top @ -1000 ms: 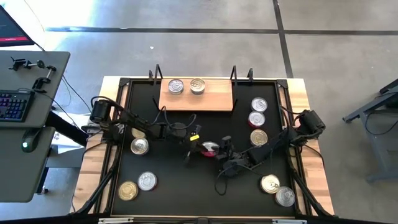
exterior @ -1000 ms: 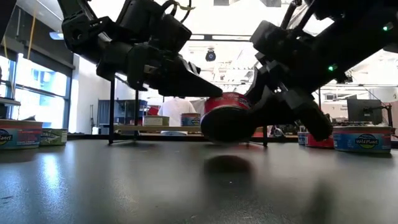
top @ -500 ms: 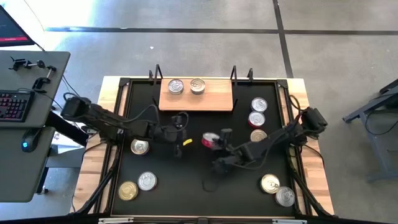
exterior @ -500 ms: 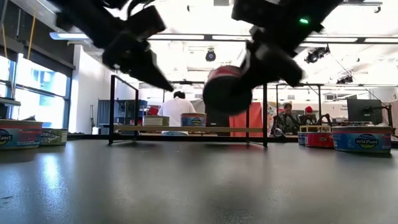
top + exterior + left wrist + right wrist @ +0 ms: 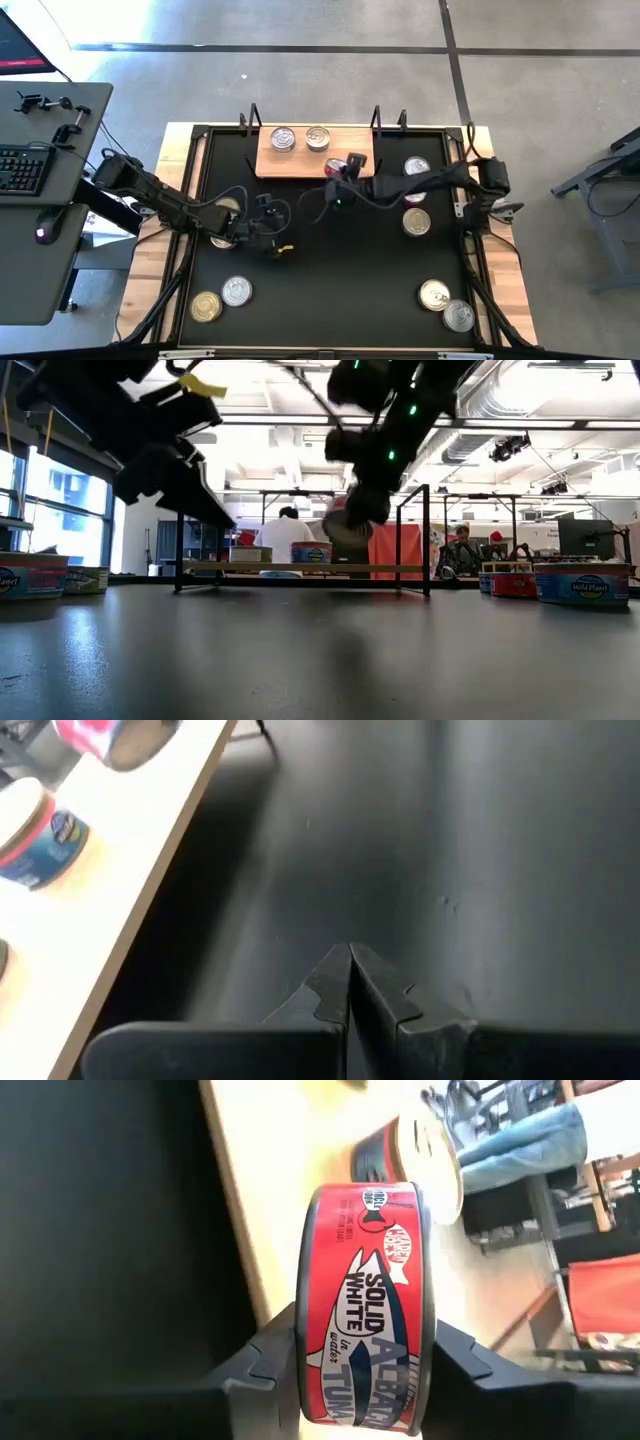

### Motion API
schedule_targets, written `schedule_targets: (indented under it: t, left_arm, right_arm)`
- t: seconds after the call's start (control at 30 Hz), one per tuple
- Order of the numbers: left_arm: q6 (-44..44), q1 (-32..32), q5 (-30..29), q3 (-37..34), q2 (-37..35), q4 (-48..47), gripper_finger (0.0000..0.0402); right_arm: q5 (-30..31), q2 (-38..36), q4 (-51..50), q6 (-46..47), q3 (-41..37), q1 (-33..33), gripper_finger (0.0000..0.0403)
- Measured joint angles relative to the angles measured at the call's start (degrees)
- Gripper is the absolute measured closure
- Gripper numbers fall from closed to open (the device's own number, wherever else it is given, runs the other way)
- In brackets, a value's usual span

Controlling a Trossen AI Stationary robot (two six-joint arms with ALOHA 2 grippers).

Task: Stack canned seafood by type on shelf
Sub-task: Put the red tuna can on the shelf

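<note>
The red-labelled tuna tin (image 5: 350, 164) is lifted over the right near part of the wooden shelf (image 5: 300, 161), shut in my right gripper (image 5: 365, 1370). It shows large in the right wrist view as the tin (image 5: 365, 1305), and in the low view as the tin (image 5: 348, 525). Two silver-lidded tins (image 5: 283, 139) (image 5: 317, 137) stand on their bases on the shelf. My left gripper (image 5: 350, 965) is shut and hovers over the black tabletop left of centre, holding nothing; it also shows as the left gripper (image 5: 280, 247). My right gripper pinches the red tin between its two fingers (image 5: 268, 1365), one on each flat end, with the red label band (image 5: 365, 1230) showing between them. The fingers come level from the table's right side. The tin is lifted clear above the shelf board.
More tins stand on the tabletop: three on the right (image 5: 415, 168) (image 5: 416, 222), two at the near right (image 5: 434, 295), two at the near left (image 5: 236, 291) and two under the left arm (image 5: 226, 208). Black uprights (image 5: 427, 540) flank the shelf.
My right gripper has carried the red tin up from the table's middle toward the far edge, until it is over the shelf's right part. My left gripper has drawn back from the tin toward the table's left and near side.
</note>
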Motion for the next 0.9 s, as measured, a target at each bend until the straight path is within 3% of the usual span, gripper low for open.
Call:
schedule_targets:
  t: [0.23,0.43,0.53,0.8,0.9]
  left_arm:
    - [0.76,0.04,-0.07,-0.02,0.00,2.14,0.0401]
    - [0.73,0.04,-0.07,0.00,0.00,2.81,0.0401]
    - [0.76,0.04,-0.07,-0.01,0.00,2.94,0.0401]
    - [0.73,0.04,-0.07,0.00,0.00,2.94,0.0401]
    - [0.73,0.04,-0.07,0.00,0.01,2.94,0.0401]
  right_arm:
    - [-0.35,2.82,-0.59,-3.89,0.00,-4.69,0.0279]
    - [-1.07,2.59,-0.94,-3.70,0.00,-6.31,0.0165]
    - [-1.31,2.50,-2.86,-2.49,1.14,-6.67,0.0136]
    - [-15.54,2.47,-17.48,7.29,11.32,-9.32,0.0145]
    - [-21.51,2.46,-17.87,10.53,14.06,-11.00,0.0163]
